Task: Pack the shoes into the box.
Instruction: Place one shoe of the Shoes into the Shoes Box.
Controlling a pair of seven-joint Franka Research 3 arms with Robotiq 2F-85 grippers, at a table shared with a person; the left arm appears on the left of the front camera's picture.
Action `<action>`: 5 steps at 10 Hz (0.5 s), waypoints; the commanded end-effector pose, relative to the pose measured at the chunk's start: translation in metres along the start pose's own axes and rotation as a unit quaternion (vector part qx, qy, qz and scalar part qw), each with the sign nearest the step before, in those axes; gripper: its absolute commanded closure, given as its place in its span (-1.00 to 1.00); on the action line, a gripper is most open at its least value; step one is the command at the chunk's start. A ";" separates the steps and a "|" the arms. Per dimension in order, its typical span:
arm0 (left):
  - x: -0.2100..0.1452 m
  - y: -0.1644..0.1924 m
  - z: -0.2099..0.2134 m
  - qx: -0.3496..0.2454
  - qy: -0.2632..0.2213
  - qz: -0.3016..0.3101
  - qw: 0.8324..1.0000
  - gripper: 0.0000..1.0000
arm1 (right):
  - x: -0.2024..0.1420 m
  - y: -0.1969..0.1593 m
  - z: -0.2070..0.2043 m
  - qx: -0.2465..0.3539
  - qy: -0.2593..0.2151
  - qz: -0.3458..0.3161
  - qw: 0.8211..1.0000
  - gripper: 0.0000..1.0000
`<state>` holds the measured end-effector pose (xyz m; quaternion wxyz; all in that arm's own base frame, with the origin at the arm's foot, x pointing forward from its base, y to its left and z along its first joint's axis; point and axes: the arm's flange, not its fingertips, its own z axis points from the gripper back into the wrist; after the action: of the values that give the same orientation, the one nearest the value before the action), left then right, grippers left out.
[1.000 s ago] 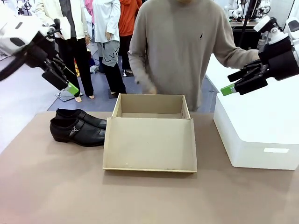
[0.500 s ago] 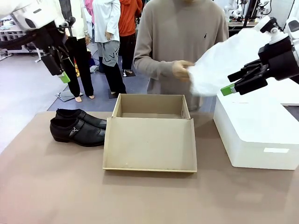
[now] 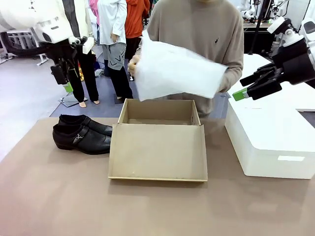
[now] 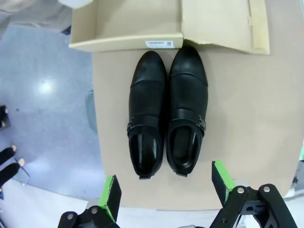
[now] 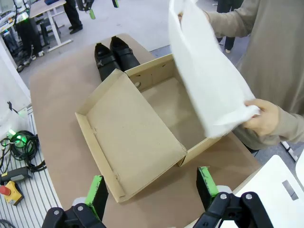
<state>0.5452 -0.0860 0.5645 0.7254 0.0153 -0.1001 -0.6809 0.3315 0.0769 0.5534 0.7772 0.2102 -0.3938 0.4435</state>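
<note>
Left gripper (image 4: 166, 187), spread and empty, had swung round to hang above the shoes (image 4: 166, 114) lying paired just beside the open box (image 3: 157, 109), over which the person had brought white tissue paper (image 3: 177, 73), probably as lining, while the right gripper (image 5: 152, 187) stayed spread and idle.

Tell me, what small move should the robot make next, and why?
Probably lower the left gripper toward the shoes. It hangs open straight above the pair, which lie side by side on the table beside the box. The box stands open, and the person holds a white paper sheet over it, so placing can wait.
</note>
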 end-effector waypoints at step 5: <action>0.001 -0.006 0.010 0.007 -0.004 -0.003 1.000 -1.00 | 0.000 -0.002 -0.001 0.004 -0.007 0.005 1.000 -1.00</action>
<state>0.5409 -0.0897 0.5748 0.7224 0.0212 -0.1072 -0.6828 0.3315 0.0769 0.5534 0.7772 0.2102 -0.3938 0.4435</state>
